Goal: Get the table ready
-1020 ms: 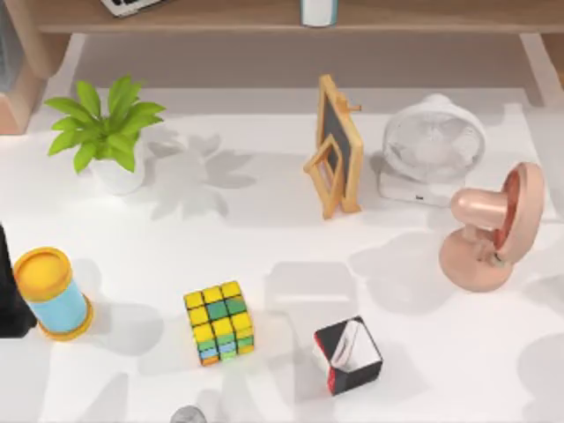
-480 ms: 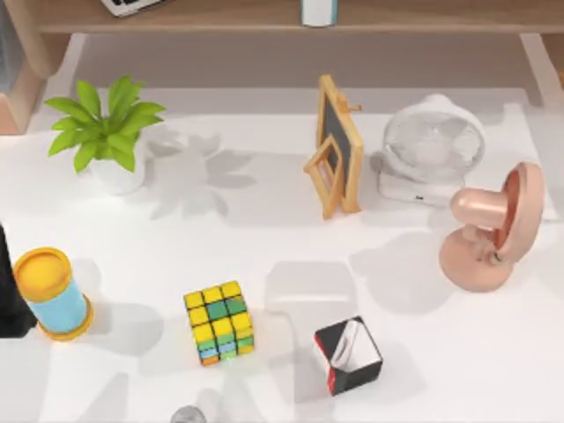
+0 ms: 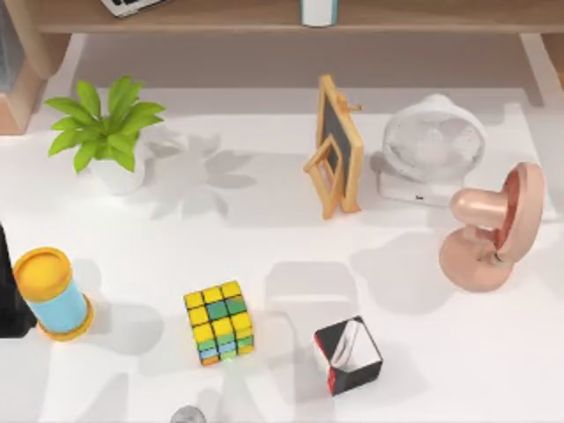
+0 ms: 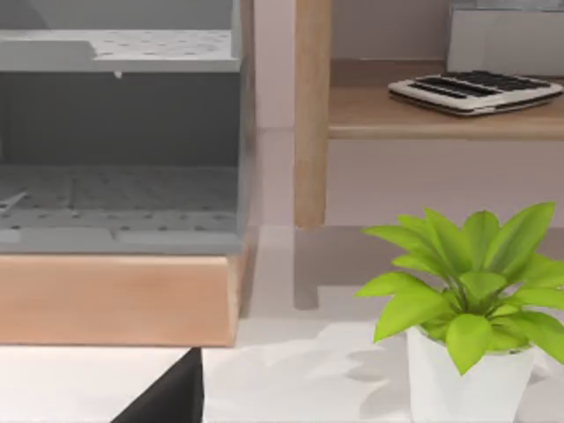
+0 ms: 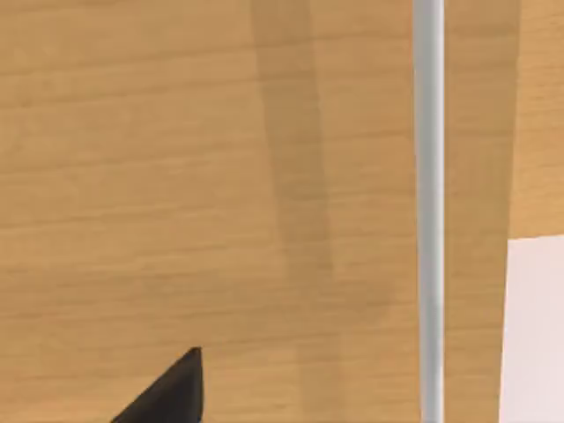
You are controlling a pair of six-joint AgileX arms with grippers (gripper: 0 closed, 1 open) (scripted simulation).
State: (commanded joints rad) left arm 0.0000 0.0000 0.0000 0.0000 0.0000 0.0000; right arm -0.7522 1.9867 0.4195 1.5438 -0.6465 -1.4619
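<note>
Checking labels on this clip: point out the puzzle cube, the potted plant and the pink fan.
puzzle cube (image 3: 219, 322), top view, on its yellow-and-green top face.
potted plant (image 3: 106, 128), top view, on the green leaves above the white pot.
pink fan (image 3: 483, 211), top view, on its rounded motor housing.

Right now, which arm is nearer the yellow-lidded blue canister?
Left. A dark part of my left arm sits at the table's left edge, right beside the canister. My right arm's position can't be made out; its wrist camera faces a wooden surface.
</note>
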